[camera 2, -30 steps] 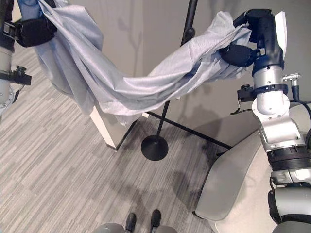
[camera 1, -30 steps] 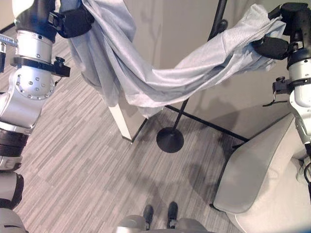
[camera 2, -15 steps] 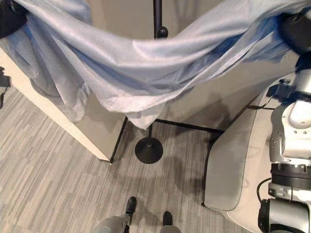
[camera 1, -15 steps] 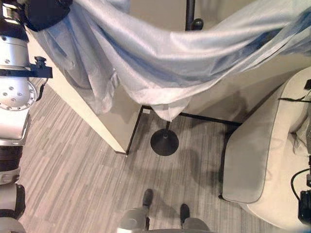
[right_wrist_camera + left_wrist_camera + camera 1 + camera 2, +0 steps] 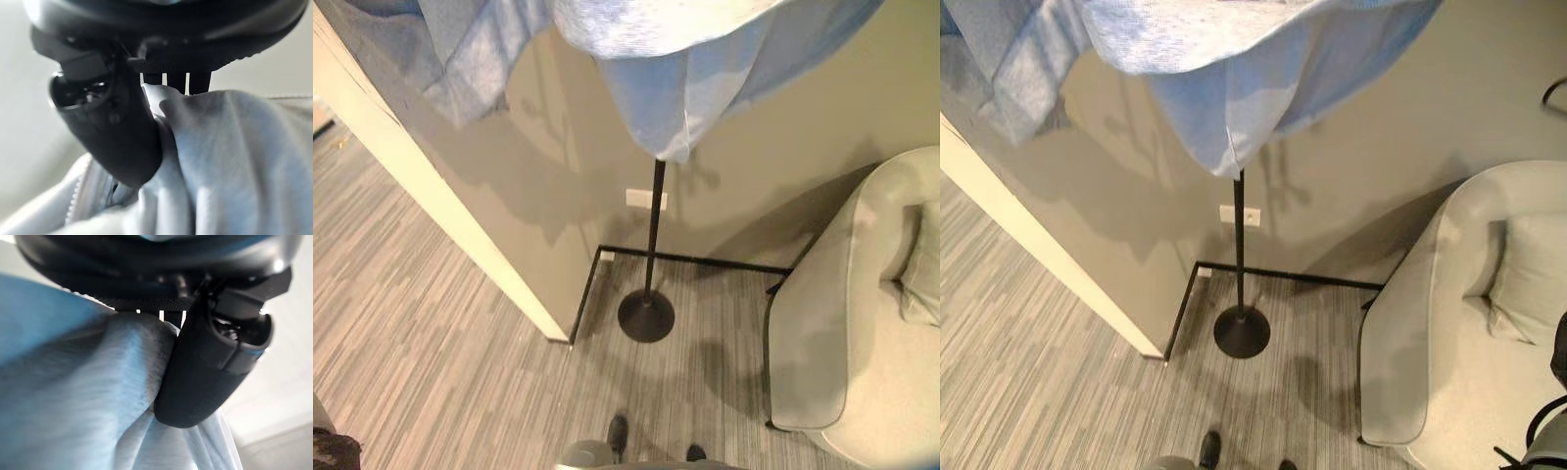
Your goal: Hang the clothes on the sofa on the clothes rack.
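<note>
Grey-beige wall (image 5: 822,127), white socket plate (image 5: 644,199) low on it. Striped grey floor (image 5: 431,362). Pale armchair (image 5: 832,343) at 4 o'clock, cushion (image 5: 1533,279) on it.

Left hand (image 5: 205,377): thumb and fingers pinched on pale blue cloth. Right hand (image 5: 112,132): same clamp on cloth

The garment (image 5: 646,59) is thin, pale blue matt woven cloth. The rack pole (image 5: 652,235) looks like matt black metal, the sofa (image 5: 842,323) smooth light-grey upholstery, and the floor (image 5: 421,362) streaky grey wood-look planks.
</note>
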Controlling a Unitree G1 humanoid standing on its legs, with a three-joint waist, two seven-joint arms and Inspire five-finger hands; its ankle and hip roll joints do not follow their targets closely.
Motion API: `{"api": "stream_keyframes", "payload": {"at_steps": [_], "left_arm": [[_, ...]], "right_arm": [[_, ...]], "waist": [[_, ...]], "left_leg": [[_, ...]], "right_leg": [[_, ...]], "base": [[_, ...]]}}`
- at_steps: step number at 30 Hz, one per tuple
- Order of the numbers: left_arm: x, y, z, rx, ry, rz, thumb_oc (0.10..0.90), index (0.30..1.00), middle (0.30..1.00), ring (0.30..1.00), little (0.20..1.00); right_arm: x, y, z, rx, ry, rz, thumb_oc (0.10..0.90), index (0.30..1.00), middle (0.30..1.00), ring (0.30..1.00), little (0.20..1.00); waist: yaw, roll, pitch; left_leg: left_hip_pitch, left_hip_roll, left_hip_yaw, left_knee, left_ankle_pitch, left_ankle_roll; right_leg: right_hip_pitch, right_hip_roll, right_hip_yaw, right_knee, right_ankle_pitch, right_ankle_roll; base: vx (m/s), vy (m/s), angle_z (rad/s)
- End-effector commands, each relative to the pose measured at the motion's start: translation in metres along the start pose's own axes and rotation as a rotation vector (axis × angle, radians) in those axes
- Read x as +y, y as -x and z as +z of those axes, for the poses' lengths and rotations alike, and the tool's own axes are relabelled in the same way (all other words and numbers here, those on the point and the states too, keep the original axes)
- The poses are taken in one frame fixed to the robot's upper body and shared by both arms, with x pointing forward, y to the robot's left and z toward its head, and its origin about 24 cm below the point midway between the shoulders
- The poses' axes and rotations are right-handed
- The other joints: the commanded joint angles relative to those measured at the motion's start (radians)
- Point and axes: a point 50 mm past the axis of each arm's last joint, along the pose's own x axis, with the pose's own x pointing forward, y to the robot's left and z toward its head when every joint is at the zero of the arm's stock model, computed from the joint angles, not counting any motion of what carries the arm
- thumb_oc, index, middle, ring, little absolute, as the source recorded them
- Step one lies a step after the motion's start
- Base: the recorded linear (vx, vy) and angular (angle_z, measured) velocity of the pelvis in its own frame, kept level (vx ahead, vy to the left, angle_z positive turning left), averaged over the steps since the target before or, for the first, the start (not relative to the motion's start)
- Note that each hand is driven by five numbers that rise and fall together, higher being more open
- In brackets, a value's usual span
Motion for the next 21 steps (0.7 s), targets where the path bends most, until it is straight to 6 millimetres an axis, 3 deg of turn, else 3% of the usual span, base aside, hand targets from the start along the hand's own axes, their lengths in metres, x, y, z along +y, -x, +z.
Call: {"api": "stream_keyframes", "payload": {"at_steps": [1, 3, 4, 9, 11, 14, 21], "left_arm": [[-0.008, 0.01, -0.05, 0.212, -0.259, -0.05, 0.4, 0.3, 0.3, 0.3, 0.3], [-0.016, 0.015, -0.058, 0.237, -0.277, -0.078, 0.4, 0.3, 0.3, 0.3, 0.3], [-0.026, 0.027, -0.076, 0.315, -0.28, -0.104, 0.4, 0.3, 0.3, 0.3, 0.3], [-0.025, 0.043, -0.093, 0.395, -0.285, -0.099, 0.4, 0.3, 0.3, 0.3, 0.3], [-0.015, 0.052, -0.108, 0.474, -0.301, -0.073, 0.4, 0.3, 0.3, 0.3, 0.3], [-0.005, 0.053, -0.113, 0.523, -0.301, -0.018, 0.4, 0.3, 0.3, 0.3, 0.3], [0.032, 0.041, -0.102, 0.502, -0.369, 0.086, 0.4, 0.3, 0.3, 0.3, 0.3]], "right_arm": [[0.016, -0.017, 0.029, -0.018, 0.022, 0.016, 0.4, 0.3, 0.3, 0.3, 0.3], [0.023, -0.015, 0.024, -0.002, 0.042, 0.036, 0.4, 0.3, 0.3, 0.3, 0.3], [0.041, -0.011, 0.021, 0.02, 0.04, 0.076, 0.4, 0.3, 0.3, 0.3, 0.3], [0.053, -0.006, 0.012, 0.049, 0.033, 0.099, 0.4, 0.3, 0.3, 0.3, 0.3], [0.055, -0.005, 0.009, 0.07, 0.016, 0.094, 0.4, 0.3, 0.3, 0.3, 0.3], [0.058, -0.006, 0.013, 0.067, -0.009, 0.084, 0.4, 0.3, 0.3, 0.3, 0.3], [0.048, -0.013, 0.035, -0.009, -0.086, 0.055, 0.4, 0.3, 0.3, 0.3, 0.3]], "waist": [[-0.004, -0.021, -0.098], [-0.008, -0.02, -0.094], [-0.014, -0.022, -0.074], [-0.013, -0.023, -0.054], [-0.013, -0.025, -0.04], [-0.015, -0.029, -0.033], [-0.014, -0.038, -0.04]], "left_leg": [[0.006, 0.012, 0.018, 0.004, -0.109, -0.001], [-0.001, 0.012, 0.018, 0.004, -0.107, 0.0], [-0.019, 0.013, 0.016, 0.004, -0.103, 0.002], [-0.057, 0.013, 0.014, 0.004, -0.096, 0.006], [-0.065, 0.014, 0.01, 0.004, -0.095, 0.007], [-0.063, 0.016, 0.009, 0.004, -0.097, 0.006], [-0.074, 0.017, 0.01, 0.004, -0.107, 0.006]], "right_leg": [[-0.012, 0.031, -0.047, 0.006, 0.004, 0.03], [-0.023, 0.032, -0.046, 0.006, 0.006, 0.031], [-0.045, 0.035, -0.041, 0.006, 0.012, 0.031], [-0.081, 0.041, -0.039, 0.006, 0.018, 0.028], [-0.086, 0.044, -0.036, 0.006, 0.016, 0.027], [-0.088, 0.046, -0.036, 0.006, 0.012, 0.028], [-0.104, 0.048, -0.028, 0.006, 0.013, 0.033]], "base": [[0.0, 0.0, 0.0], [-0.02, -0.006, 0.0], [-0.04, -0.011, -0.01], [-0.03, -0.006, -0.07], [0.0, -0.005, -0.07], [0.04, 0.011, -0.03], [0.05, 0.027, 0.01]]}}
